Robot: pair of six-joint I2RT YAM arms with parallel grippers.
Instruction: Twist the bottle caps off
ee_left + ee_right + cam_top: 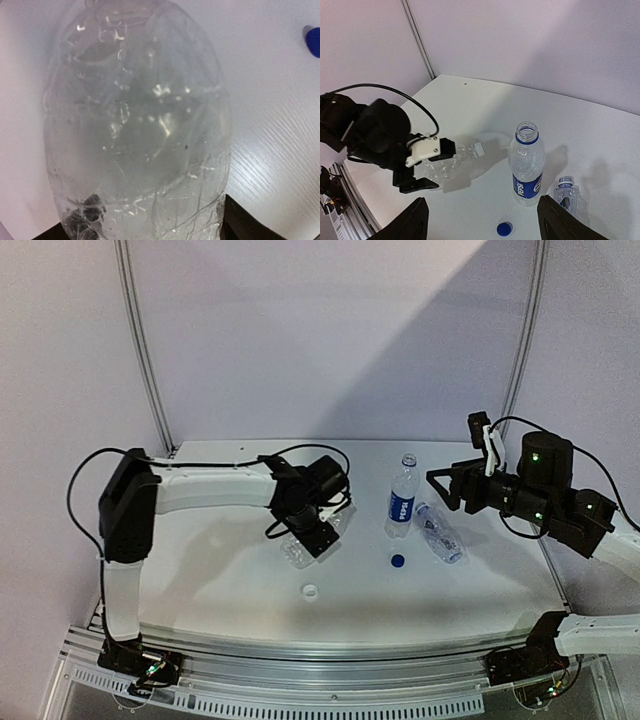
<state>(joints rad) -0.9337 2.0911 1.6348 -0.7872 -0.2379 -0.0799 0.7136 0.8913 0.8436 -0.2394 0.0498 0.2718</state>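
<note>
The left gripper squeezes the dented bottle, lying flat at middle left. Its white cap points right, toward the right gripper (jaws wide, holding nothing), well apart from it.

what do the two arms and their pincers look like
Both arms have white tubular links and bulky black joint housings. The left arm trails looping black cables; the left pincer is black with a white block. The right arm shows small green lights; the right pincer is black.
</note>
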